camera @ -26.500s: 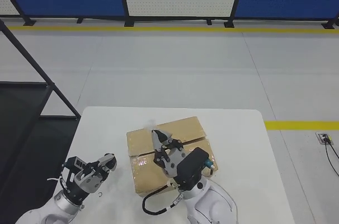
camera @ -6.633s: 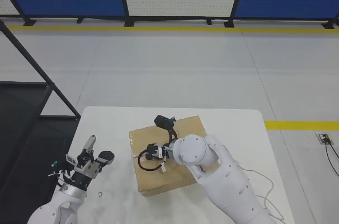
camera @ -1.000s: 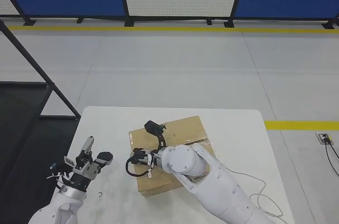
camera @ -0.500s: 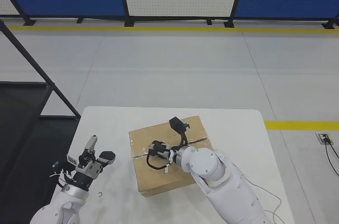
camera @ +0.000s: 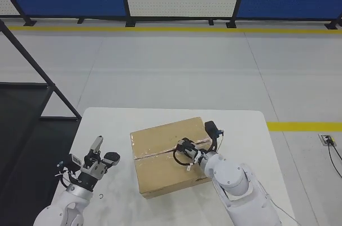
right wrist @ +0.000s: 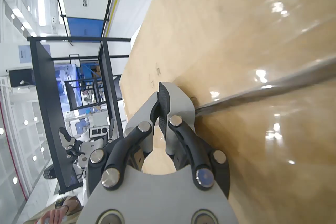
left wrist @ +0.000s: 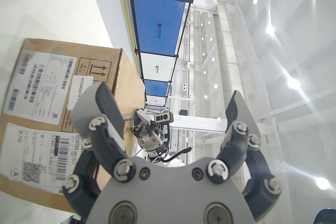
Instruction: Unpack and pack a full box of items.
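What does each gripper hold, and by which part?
Left gripper: open, nothing held. Right gripper: shut, atop the box; whether it pinches anything cannot be told.

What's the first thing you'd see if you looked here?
A big brown cardboard box sits closed in the middle of the white table. The right gripper is shut, right down at its taped top, and the left gripper is open beside it.

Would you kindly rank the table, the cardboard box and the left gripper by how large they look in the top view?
1. table, largest
2. cardboard box
3. left gripper, clearly smallest
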